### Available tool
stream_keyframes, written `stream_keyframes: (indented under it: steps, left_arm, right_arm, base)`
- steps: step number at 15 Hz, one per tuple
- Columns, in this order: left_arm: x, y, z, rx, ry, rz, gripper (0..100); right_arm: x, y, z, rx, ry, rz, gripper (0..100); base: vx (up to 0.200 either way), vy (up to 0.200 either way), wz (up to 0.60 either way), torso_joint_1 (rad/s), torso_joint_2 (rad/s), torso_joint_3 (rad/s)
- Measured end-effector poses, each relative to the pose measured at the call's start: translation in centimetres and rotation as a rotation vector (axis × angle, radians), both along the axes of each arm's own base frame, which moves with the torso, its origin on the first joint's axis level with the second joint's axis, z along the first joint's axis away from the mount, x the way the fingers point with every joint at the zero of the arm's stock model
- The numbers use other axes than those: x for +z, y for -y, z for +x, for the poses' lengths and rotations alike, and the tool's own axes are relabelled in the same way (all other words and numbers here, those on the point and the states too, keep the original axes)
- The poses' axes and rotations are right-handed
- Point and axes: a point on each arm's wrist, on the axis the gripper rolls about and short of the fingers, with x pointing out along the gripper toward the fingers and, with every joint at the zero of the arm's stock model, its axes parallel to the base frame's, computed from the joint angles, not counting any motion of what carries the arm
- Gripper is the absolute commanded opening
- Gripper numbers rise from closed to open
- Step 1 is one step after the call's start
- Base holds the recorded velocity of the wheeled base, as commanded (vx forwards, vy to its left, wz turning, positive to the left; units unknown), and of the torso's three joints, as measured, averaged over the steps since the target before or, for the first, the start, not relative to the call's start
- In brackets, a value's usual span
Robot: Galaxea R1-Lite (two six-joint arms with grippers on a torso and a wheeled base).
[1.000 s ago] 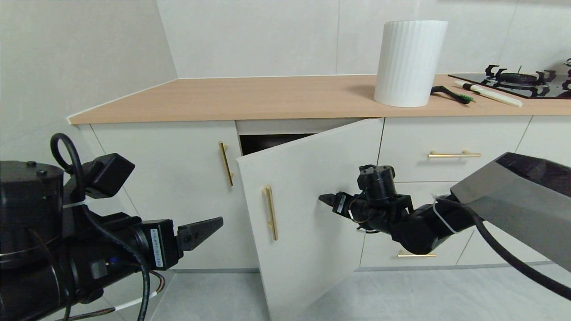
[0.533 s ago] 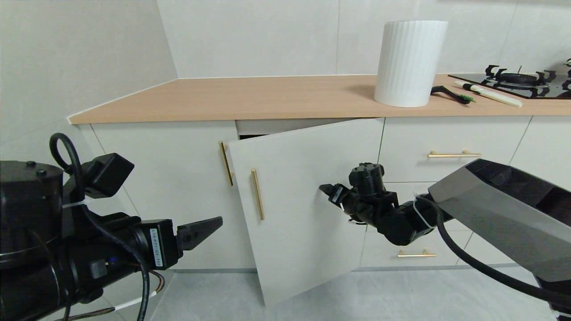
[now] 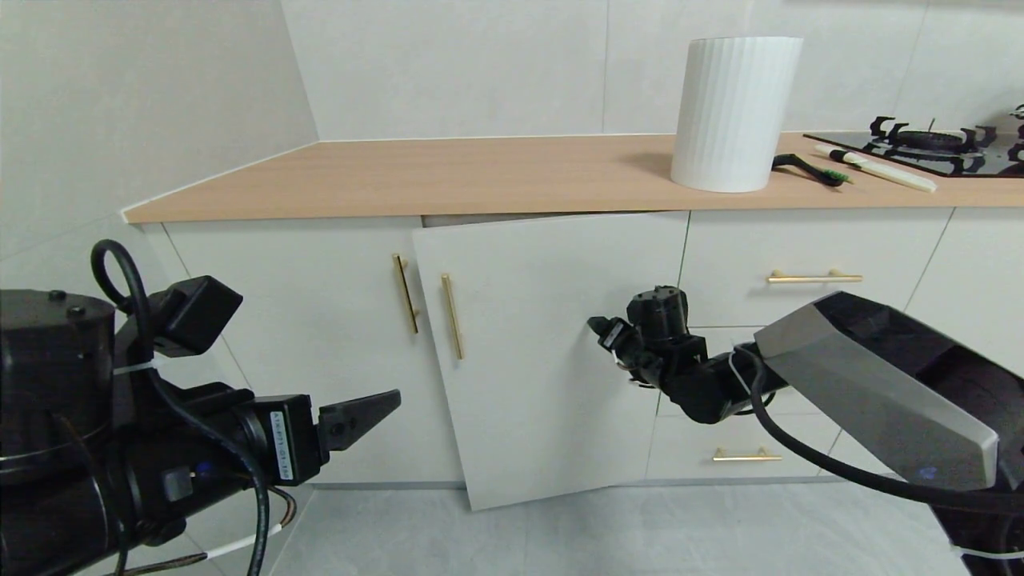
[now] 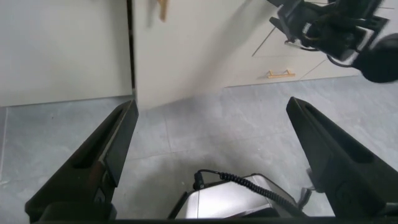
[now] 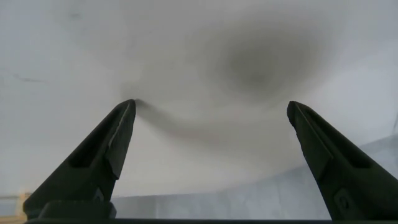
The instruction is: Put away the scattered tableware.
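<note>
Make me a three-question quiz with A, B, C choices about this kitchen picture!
1. Where is the white ribbed container? A on the countertop; B on the floor; C in a drawer.
2. What colour are the cupboard handles? A black; B gold; C red.
3. How is the cupboard door by the right gripper? A wide open; B missing; C almost shut.
Answers: 1 A, it stands on the wooden top. 2 B, the bars look gold. 3 C, only a thin gap shows at its top.

The left gripper [image 3: 390, 398] is held low and level, fingers [image 4: 106, 155] spread. The right gripper [image 3: 597, 326] is held forward on a bent arm, fingers likewise spread.
</note>
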Motion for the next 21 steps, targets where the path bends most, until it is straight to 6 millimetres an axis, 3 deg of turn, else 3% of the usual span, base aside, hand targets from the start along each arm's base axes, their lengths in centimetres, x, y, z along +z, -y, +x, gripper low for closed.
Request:
stream_keyframes:
  steps: [8, 13, 18, 21]
  left_arm:
    - [0.0, 0.0, 0.0, 0.001, -0.002, -0.001, 100]
    - [-0.1, 0.0, 0.0, 0.001, -0.003, 0.000, 100]
    - [0.0, 0.0, 0.0, 0.000, 0.001, -0.003, 100]
    - [0.7, -0.4, -0.6, -0.002, 0.033, -0.019, 100]
  right_arm:
    - [-1.2, 1.4, 2.1, -0.084, -0.007, -0.024, 100]
    - [-1.2, 1.7, 2.3, -0.092, -0.016, -0.029, 100]
    - [-0.6, 2.0, 0.9, -0.070, -0.041, -0.040, 100]
    - [2.7, 3.2, -2.8, 0.039, -0.034, -0.064, 100]
  base:
    - [0.000, 0.000, 0.00, 0.000, 0.00, 0.000]
    - [0.000, 0.000, 0.00, 0.000, 0.00, 0.000]
    - [0.000, 0.000, 0.00, 0.000, 0.00, 0.000]
    - [0.000, 0.000, 0.00, 0.000, 0.00, 0.000]
